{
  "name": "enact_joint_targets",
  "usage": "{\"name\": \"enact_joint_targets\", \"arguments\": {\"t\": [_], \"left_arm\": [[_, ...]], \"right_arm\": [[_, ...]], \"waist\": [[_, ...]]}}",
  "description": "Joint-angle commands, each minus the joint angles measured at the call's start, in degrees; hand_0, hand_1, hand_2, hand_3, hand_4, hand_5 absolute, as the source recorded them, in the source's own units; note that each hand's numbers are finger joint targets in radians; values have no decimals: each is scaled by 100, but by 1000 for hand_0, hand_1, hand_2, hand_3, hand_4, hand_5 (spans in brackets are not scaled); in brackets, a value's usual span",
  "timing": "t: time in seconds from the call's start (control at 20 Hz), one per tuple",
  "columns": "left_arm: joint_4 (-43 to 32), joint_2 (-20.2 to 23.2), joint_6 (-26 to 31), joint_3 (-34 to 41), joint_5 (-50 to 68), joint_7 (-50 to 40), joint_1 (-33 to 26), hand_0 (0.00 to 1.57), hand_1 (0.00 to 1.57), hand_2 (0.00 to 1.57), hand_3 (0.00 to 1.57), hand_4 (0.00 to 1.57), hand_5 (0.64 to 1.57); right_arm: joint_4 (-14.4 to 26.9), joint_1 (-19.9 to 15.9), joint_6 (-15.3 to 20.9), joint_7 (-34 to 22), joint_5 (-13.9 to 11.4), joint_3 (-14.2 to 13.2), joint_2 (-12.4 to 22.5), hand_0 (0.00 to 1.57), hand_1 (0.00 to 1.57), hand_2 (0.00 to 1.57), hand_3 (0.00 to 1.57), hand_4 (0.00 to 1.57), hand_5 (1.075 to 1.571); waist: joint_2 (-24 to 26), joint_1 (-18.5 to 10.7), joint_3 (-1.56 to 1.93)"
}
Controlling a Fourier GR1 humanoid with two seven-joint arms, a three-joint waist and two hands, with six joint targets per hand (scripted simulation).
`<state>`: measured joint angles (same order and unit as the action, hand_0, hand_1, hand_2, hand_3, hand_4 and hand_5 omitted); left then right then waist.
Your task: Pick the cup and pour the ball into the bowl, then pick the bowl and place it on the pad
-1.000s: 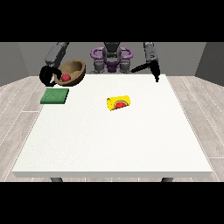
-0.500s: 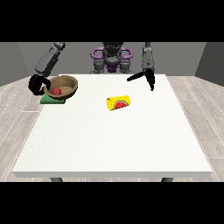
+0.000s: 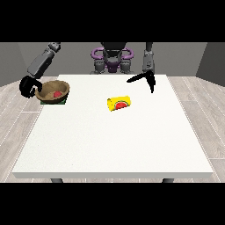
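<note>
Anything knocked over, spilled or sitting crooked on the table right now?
The yellow cup lies on its side mid-table, ends towards the view's left and right. The bowl sits on the green pad with the red ball inside; nothing spilled.

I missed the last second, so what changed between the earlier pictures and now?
The brown bowl with the red ball came down from the air onto the green pad, carried by the hand at the view's left, which still curls at its rim. The hand at the view's right moved a little to the view's left and towards the camera. The yellow cup stayed on its side.
</note>
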<state>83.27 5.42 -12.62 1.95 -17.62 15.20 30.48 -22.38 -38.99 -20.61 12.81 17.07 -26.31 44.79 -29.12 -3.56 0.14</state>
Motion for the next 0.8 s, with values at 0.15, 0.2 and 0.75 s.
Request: {"name": "enact_joint_targets", "arguments": {"t": [0.15,0.2,0.75], "left_arm": [[557,-84,-79,-178,-135,-195,-257,0,0,0,0,0,1563],[775,-118,70,-290,-111,-644,-423,0,0,0,0,0,1564],[982,12,320,-195,99,-629,-727,0,0,0,0,0,1566]], "right_arm": [[353,-364,-268,-159,126,-155,276,1571,1571,1571,212,1007,1571],[529,-273,-336,-317,202,-216,243,1571,1571,1571,0,910,1568],[470,167,-168,68,-137,116,-33,1571,1571,1571,927,711,1570]], "waist": [[-66,40,-5],[266,35,-2],[361,-50,-6]]}}
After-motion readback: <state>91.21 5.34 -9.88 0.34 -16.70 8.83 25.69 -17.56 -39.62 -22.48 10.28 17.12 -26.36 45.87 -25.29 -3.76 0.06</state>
